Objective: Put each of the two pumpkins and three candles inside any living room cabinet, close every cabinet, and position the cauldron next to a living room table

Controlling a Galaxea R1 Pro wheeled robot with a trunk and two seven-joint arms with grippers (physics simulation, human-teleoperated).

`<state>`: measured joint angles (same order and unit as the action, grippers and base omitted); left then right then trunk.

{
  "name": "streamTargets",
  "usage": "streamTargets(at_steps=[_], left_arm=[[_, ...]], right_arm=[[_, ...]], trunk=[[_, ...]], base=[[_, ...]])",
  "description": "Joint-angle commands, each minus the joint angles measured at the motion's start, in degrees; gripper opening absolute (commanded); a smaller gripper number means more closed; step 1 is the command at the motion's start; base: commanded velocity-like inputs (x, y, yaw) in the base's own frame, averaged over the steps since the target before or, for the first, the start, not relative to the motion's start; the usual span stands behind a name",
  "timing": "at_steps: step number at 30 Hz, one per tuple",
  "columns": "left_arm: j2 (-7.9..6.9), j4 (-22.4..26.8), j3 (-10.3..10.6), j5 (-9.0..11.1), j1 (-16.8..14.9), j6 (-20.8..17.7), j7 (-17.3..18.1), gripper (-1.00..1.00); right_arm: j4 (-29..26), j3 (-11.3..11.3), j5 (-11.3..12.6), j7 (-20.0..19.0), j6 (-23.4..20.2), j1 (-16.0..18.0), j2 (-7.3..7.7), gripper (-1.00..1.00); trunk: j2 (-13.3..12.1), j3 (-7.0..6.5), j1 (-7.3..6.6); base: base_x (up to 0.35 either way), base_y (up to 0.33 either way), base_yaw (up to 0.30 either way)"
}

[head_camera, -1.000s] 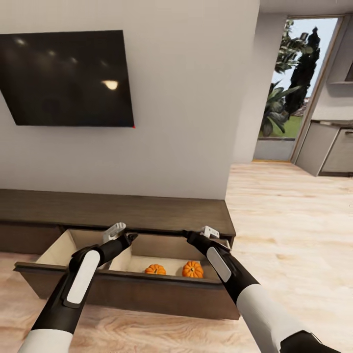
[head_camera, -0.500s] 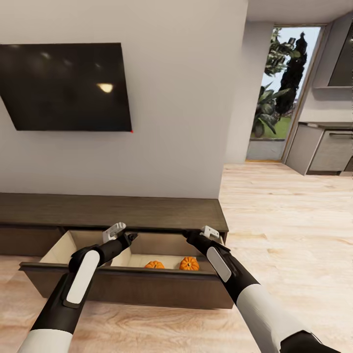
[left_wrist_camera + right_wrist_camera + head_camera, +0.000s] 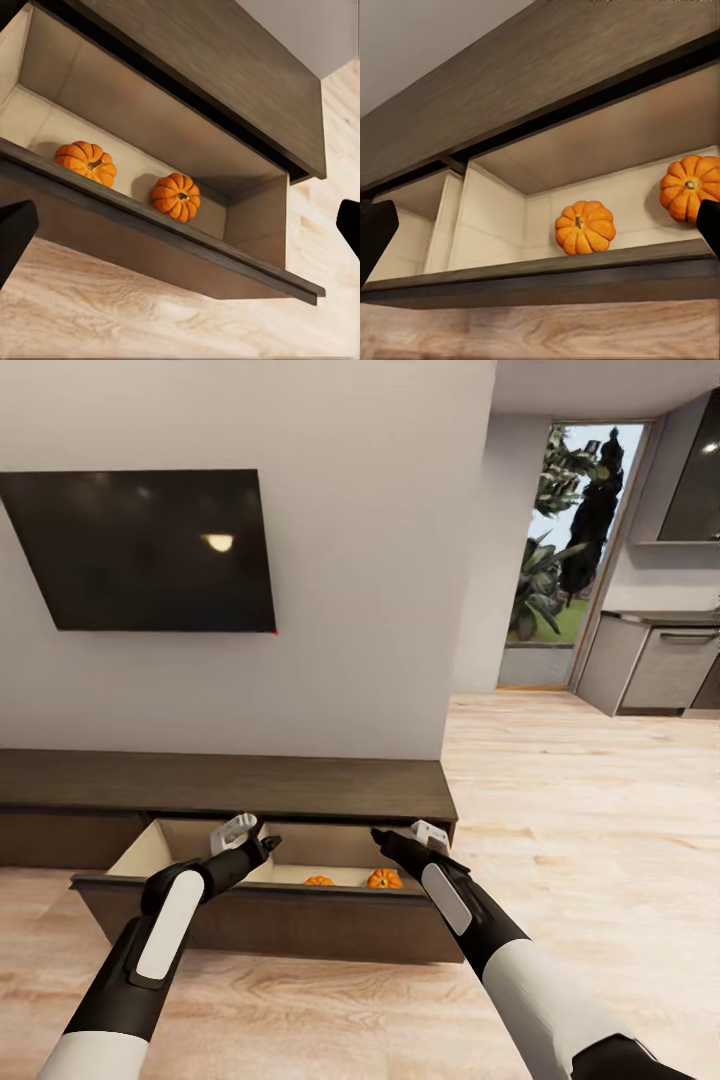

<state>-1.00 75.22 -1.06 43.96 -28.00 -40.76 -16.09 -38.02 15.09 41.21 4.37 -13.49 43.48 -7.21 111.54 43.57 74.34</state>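
Observation:
The long dark brown cabinet (image 3: 250, 785) stands against the wall with one wide drawer (image 3: 280, 922) pulled out. Two orange pumpkins (image 3: 320, 881) (image 3: 385, 879) sit side by side on its pale floor, half hidden behind the drawer front. My left gripper (image 3: 268, 845) and right gripper (image 3: 378, 837) hover over the drawer, both open and holding nothing. In the left wrist view the pumpkins (image 3: 86, 161) (image 3: 175, 196) lie beyond the drawer front; the right wrist view has them too (image 3: 585, 226) (image 3: 690, 187). The candles and the cauldron are out of view.
A black TV (image 3: 150, 550) hangs on the wall above the cabinet. Wooden floor stretches to the right toward a glass doorway (image 3: 560, 560) and grey kitchen units (image 3: 650, 660).
The whole picture has shifted: the cabinet looks smaller and farther off, so the camera has backed away. The arms hold the same pose. The pumpkins stay in the drawer.

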Motion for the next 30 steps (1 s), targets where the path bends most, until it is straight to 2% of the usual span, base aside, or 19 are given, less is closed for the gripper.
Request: streamTargets(at_steps=[1, 8, 30], left_arm=[[-0.01, 0.1, 0.0, 0.6, 0.0, -0.2, -0.5, 1.00], [0.01, 0.1, 0.0, 0.6, 0.0, -0.2, -0.5, 1.00], [-0.05, 0.9, -0.1, 0.6, 0.1, -0.2, -0.4, 1.00]], right_arm=[[-0.1, 0.2, 0.5, 0.5, -0.1, 0.0, 0.04, 1.00], [-0.1, 0.2, 0.5, 0.5, -0.1, 0.0, 0.01, 1.00], [-0.2, 0.2, 0.5, 0.4, -0.2, 0.0, 0.07, 1.00]], trunk=[[-0.4, -0.13, -0.24], [-3.2, -1.38, -1.78], [-3.2, -1.38, -1.78]], base=[[-0.056, 0.000, 0.000], [-0.077, 0.000, 0.000], [-0.328, 0.000, 0.000]])
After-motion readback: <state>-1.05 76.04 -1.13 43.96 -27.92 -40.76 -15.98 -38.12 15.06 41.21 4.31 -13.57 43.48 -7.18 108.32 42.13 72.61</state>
